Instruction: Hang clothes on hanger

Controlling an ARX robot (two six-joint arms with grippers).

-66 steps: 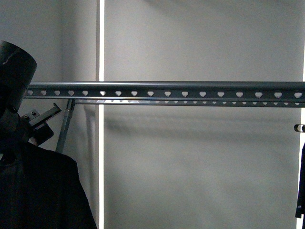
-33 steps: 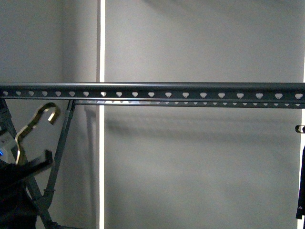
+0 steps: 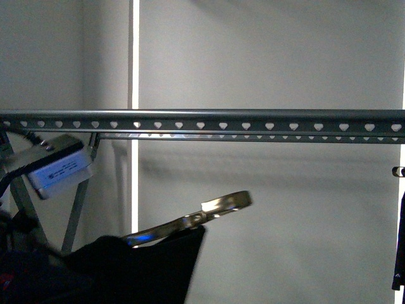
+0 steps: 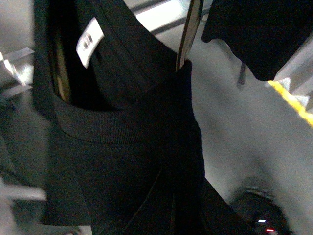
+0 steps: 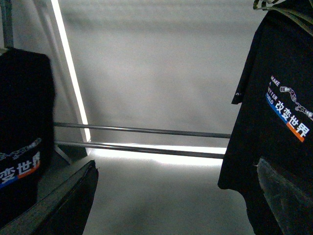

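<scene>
The hanger rail, dark grey with heart-shaped holes, runs across the front view. The black T-shirt is on a metal coat hanger whose hook lies nearly flat, below the rail and apart from it. My left arm is at the lower left. Its gripper is shut on the T-shirt and hidden by the cloth. The left wrist view shows the shirt's collar, a white label and the hook. My right gripper is open and empty, with one finger to each side.
A black printed T-shirt hangs close by my right gripper, and another hangs on its other side. Two low bars cross behind. A dark garment hangs at the front view's right edge. The rack's grey legs stand at left.
My left arm has swung the T-shirt and coat hanger to the right. The hook has tipped from upright to nearly flat. The rail has not moved.
</scene>
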